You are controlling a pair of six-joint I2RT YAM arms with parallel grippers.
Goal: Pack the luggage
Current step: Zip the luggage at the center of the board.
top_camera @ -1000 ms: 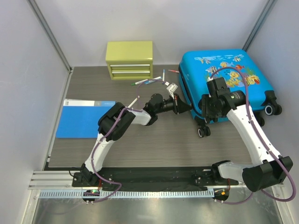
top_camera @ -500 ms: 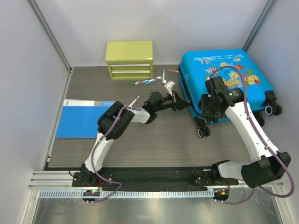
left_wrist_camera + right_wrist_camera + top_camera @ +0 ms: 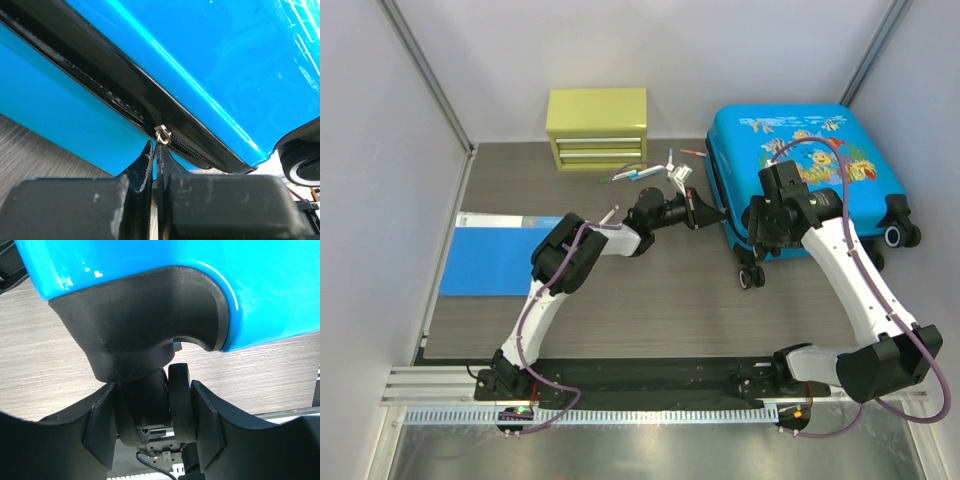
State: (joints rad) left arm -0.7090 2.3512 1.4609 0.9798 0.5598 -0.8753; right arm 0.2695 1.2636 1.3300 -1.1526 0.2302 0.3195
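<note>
The luggage (image 3: 790, 160) is a bright-blue fish-print suitcase lying closed at the back right. My left gripper (image 3: 706, 210) is at its left edge. In the left wrist view the gripper (image 3: 156, 147) is shut on the silver zipper pull (image 3: 163, 136) of the black zipper track. My right gripper (image 3: 761, 243) is at the suitcase's near-left corner. In the right wrist view the gripper (image 3: 155, 400) is closed around the black caster wheel (image 3: 178, 390) under its dark housing (image 3: 145, 325).
A yellow-green drawer box (image 3: 597, 128) stands at the back. Several pens (image 3: 638, 175) and a small white object (image 3: 679, 178) lie between it and the suitcase. A flat blue folder (image 3: 500, 253) lies at the left. Two more black wheels (image 3: 900, 235) stick out at the right.
My left gripper has moved toward the back along the suitcase's left edge, with the zipper pull in it. The right gripper has stayed on the wheel.
</note>
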